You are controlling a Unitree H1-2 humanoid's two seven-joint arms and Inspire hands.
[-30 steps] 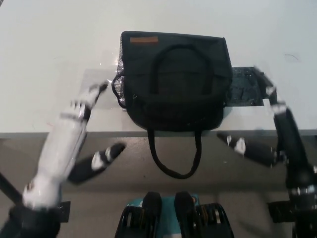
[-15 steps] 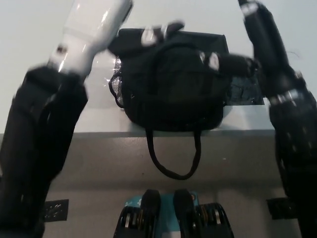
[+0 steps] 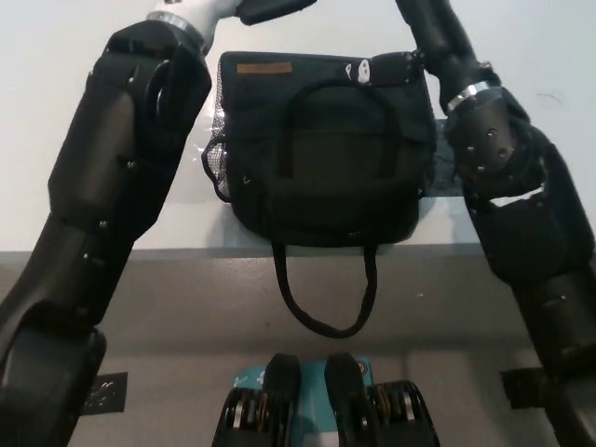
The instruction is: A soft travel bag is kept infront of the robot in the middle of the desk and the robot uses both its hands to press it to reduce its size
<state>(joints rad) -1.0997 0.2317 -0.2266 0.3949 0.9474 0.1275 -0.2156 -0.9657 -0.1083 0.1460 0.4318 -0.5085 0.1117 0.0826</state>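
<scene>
While the white tabletop (image 3: 84, 37) fills the upper half of the view, the black travel bag (image 3: 321, 149) sits in the middle near its front edge, a strap loop (image 3: 326, 298) hanging over that edge. Both arms reach far forward, past the bag's back corners. Left hand (image 3: 270, 7), at the top edge beyond the bag's left corner: mostly out of frame, can't tell its state. Right hand (image 3: 386, 67) is held above the bag's back right edge; can't tell how far open.
</scene>
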